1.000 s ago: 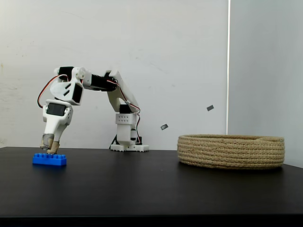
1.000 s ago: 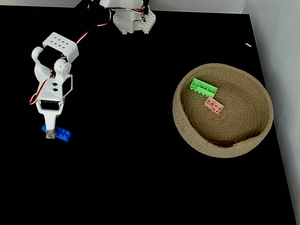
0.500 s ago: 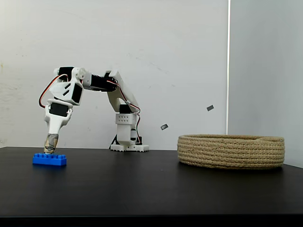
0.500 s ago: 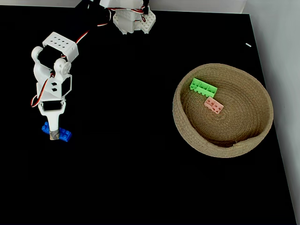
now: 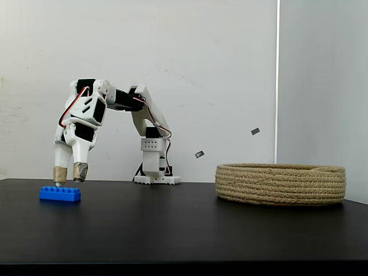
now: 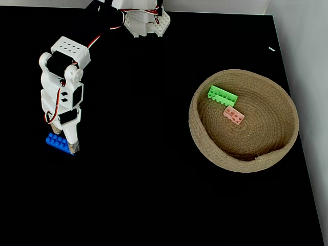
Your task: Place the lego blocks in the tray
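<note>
While two of the three bricks are already sat in the tray (image 6: 205,141), the job can be called roughly two-thirds done; the green brick (image 6: 222,96) and the pink brick (image 6: 233,115) are seen lying close together on the tray floor in the top-down fixed view, towards its back-left part.

What's left is the blue brick (image 5: 60,194); it's lying flat on the black worktop (image 6: 138,195), studs up, well apart from the tray and way over on the left in both fixed views.

The tool (image 5: 69,173) is parked right over that brick, pointing down, with its jaws spread apart and nothing gripped; in the side-on fixed view one taped fingertip looks to be down at stud level and the other hangs slightly above the brick, so a grab hasn't been made yet.

As for room: the stretch of worktop between the brick and the tray is bare, so a straight carry to the right should be fine, though the tray's rope wall would need to be cleared by lifting first (that's a guess); the brick's also fairly near the left edge of the top-down view (image 6: 60,142), so a sloppy nudge could push it that way; the arm's base (image 6: 146,23) is tucked at the back edge, out of the path.
</note>
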